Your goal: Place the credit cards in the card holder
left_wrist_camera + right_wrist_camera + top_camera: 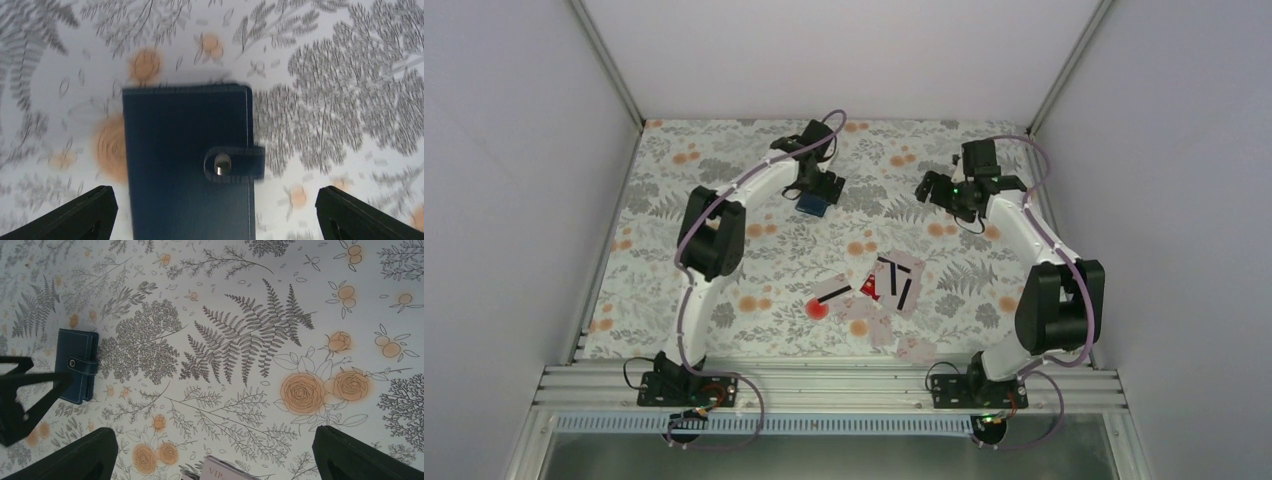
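Observation:
The card holder (187, 165) lies closed on the floral cloth, dark navy, its snap tab (232, 163) fastened. My left gripper (215, 220) hovers over it, open, with one finger on each side and neither touching it. From above, the card holder (814, 204) sits at the back centre under the left gripper (819, 188). Several credit cards (892, 283) lie fanned in a loose pile near the front centre, some showing black stripes, with red parts showing. My right gripper (939, 190) hangs open and empty above the cloth; its wrist view shows a "VIP" card (225, 472) below it and the card holder (76, 365) at left.
The table carries a floral cloth (724, 300), with white walls on three sides. A pale card (917, 348) lies near the front edge. The left arm's dark fingers (25, 395) show at the left edge of the right wrist view.

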Controlling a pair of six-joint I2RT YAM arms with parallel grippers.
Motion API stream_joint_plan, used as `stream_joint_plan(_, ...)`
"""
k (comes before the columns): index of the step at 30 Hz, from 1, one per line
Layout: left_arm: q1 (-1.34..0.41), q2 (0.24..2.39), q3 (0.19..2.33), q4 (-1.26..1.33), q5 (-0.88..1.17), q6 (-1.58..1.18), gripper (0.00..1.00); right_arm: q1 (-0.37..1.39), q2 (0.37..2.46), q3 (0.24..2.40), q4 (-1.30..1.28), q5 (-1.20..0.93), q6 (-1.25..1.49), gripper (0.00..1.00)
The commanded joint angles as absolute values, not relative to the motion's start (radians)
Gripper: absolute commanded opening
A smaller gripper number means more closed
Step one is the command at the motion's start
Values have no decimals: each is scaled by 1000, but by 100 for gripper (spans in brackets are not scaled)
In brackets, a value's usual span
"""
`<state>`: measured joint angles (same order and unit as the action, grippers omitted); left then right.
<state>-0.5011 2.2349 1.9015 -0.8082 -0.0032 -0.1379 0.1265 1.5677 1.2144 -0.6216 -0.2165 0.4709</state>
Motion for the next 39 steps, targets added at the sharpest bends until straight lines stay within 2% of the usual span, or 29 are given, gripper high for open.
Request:
stream_joint_plan(1, -494, 2370, 2089, -931, -6, -88, 100, 135, 1546, 1232, -653, -189, 479, 99)
stream_joint_plan(4, -494, 2412, 2128, -967, -4, -89, 100, 135, 1532, 1212, -659, -181, 479, 99)
stream_joint_plan(15, -489, 2427, 2057, -976, -81, -116, 98, 136, 1517, 1183, -656, -184, 489, 99)
stream_joint_plan(23, -463, 2372, 1973, -930, -45, -115, 79, 136, 1525, 1196, -658, -189, 486, 99)
stream_joint_plan(31, -460, 2238, 1770, -867, 54, -152, 78, 137, 1496, 1165, -619, -208, 494, 99)
stream_joint_plan(39, -460, 1977, 1426, -765, 76, -208, 78, 188, 1522, 1156, -543, -225, 508, 99)
